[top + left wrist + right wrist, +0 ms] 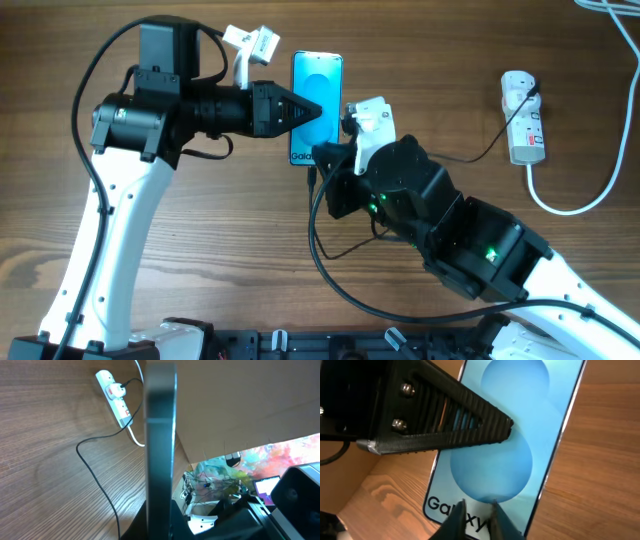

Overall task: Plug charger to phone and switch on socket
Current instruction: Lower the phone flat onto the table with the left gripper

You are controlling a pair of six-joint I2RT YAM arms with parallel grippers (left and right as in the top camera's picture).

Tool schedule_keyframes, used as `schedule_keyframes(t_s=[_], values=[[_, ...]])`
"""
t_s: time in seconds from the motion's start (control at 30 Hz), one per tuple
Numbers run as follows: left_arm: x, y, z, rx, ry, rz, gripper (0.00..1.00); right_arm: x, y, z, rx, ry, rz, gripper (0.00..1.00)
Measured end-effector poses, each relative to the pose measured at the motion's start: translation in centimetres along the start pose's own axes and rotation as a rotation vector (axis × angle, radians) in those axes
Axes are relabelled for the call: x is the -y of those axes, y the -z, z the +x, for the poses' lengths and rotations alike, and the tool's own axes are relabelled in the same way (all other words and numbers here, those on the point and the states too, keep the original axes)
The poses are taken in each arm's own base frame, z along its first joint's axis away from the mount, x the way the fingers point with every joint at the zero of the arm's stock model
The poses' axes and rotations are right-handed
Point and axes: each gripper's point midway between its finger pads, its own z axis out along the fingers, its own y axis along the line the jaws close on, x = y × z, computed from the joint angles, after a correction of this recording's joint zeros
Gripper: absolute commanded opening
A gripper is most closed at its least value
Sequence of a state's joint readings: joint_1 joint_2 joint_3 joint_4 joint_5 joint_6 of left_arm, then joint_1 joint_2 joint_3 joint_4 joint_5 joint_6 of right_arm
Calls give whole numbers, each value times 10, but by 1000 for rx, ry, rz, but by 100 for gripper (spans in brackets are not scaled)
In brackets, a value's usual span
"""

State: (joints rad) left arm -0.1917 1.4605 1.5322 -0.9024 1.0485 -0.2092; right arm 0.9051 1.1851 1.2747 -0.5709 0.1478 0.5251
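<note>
My left gripper (300, 108) is shut on the phone (316, 100) and holds it above the table, its cyan screen facing up in the overhead view. The left wrist view shows the phone (160, 445) edge-on between the fingers. My right gripper (477, 517) is at the phone's (515, 450) text end, fingers nearly together; the plug tip is hidden. The charger's thin dark cable (478, 153) runs from the socket (523, 118) to under my right arm. The socket also shows in the left wrist view (116, 399).
The socket's thick white cord (590, 200) loops along the table's right side. A white camera is mounted on the left gripper. The right arm's black body (430, 215) fills the table's middle.
</note>
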Motion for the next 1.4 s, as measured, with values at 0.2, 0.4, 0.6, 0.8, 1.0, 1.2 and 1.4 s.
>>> schedule_keyframes(t_s=[0.2,0.4,0.6,0.8,1.0,1.2,1.4], values=[[-6,0,-2,11,-4,-37,4,3,0,7,-30,-4,10,85],[-41,4,3,23,70,-228,4,18,13,20,-77,-104,73,100],[-99,-14,25,-67,211,-333,4,30,17,24,-78,-164,135,100],[-167,-46,42,-176,352,-381,4,33,18,29,-97,-171,152,100],[-208,-76,56,-248,407,-394,4,33,-7,50,-186,-167,172,100],[-224,-98,60,-273,347,-381,4,32,-22,66,-256,-167,171,100],[-251,-109,75,-316,390,-413,4,27,-24,71,-284,-172,143,100]])
